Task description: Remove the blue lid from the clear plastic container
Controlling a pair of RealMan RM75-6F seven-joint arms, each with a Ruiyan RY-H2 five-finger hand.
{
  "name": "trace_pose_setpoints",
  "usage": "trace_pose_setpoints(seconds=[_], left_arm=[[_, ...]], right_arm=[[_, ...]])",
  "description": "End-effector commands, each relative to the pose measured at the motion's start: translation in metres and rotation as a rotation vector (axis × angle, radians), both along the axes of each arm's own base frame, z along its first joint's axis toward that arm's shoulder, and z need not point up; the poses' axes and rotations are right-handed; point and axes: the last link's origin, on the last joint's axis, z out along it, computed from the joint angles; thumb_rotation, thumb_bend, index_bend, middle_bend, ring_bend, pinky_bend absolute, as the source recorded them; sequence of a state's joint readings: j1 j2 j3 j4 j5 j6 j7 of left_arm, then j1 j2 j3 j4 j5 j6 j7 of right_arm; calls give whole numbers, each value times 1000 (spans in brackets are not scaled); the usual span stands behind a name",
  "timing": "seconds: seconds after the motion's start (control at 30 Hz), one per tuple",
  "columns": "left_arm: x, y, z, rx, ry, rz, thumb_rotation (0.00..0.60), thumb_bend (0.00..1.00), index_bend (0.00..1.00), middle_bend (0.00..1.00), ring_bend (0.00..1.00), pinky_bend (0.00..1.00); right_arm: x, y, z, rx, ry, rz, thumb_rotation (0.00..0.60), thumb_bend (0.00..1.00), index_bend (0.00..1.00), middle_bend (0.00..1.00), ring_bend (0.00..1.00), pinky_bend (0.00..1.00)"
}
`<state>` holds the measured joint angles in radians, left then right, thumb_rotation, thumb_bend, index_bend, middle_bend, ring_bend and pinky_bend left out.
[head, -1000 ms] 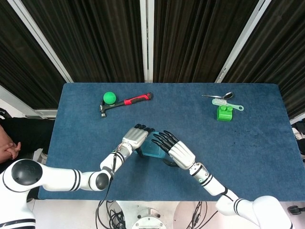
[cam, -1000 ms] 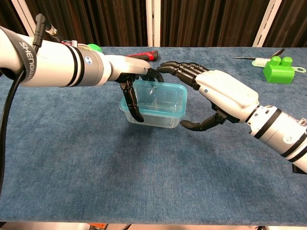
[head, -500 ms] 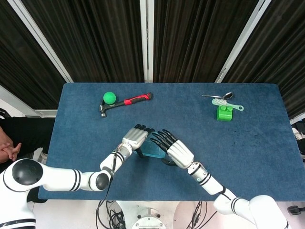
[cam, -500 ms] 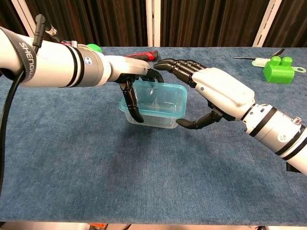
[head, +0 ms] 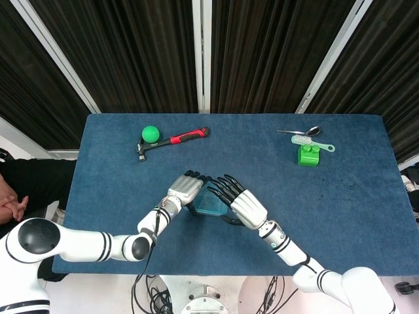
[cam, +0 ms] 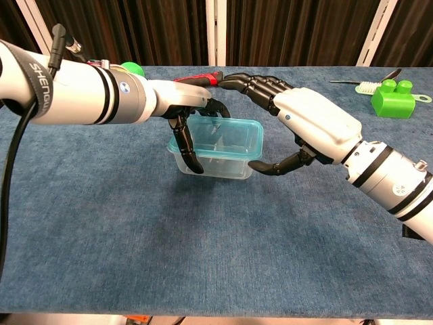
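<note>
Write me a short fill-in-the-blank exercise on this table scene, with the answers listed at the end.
1. The left hand grips the clear plastic container on its ____ side.
2. The blue lid is ____ the container.
3. The green ball lies beside the head of the ____.
4. The spoon and brush lie just behind the green ____.

Answers: left; on; hammer; block

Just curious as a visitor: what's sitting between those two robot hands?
The clear plastic container with its blue lid sits between the left hand and right hand, shown best in the chest view.
</note>
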<state>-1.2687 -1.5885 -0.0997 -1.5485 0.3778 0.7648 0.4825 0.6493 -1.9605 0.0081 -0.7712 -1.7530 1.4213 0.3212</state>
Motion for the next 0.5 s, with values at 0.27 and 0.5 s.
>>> trace_pose_setpoints(seconds=[0.27, 0.5], left_arm=[[-1, 1, -2, 5, 0, -5, 600, 0, 184, 190, 56, 54], [-1, 1, -4, 9, 1, -14, 600, 0, 180, 189, 56, 54]], right_arm=[[-1, 0, 4, -4, -11, -1, 600, 173, 0, 0, 0, 0], [0, 0, 7, -11, -19, -1, 600, 195, 0, 0, 0, 0]])
